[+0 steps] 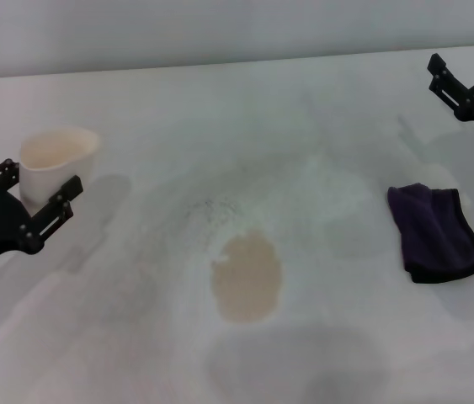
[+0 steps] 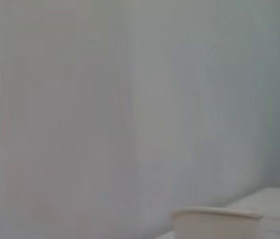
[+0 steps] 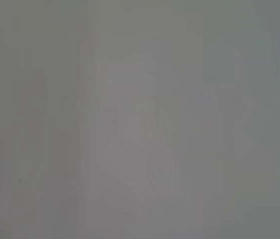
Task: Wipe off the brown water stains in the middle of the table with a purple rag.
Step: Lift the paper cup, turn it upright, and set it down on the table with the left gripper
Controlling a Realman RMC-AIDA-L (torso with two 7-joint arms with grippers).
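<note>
The brown water stain is a tan oval blotch in the middle of the white table. The purple rag lies crumpled on the table at the right, with black edging and a small loop at its right side. My right gripper hangs open and empty at the far right, above and behind the rag, not touching it. My left gripper is at the left edge, closing around a white paper cup. The right wrist view shows only a blank grey surface.
The paper cup is held in the air above the far left of the table; its rim also shows in the left wrist view against a pale wall. Faint grey smudges mark the tabletop around the stain. The table's back edge meets the wall.
</note>
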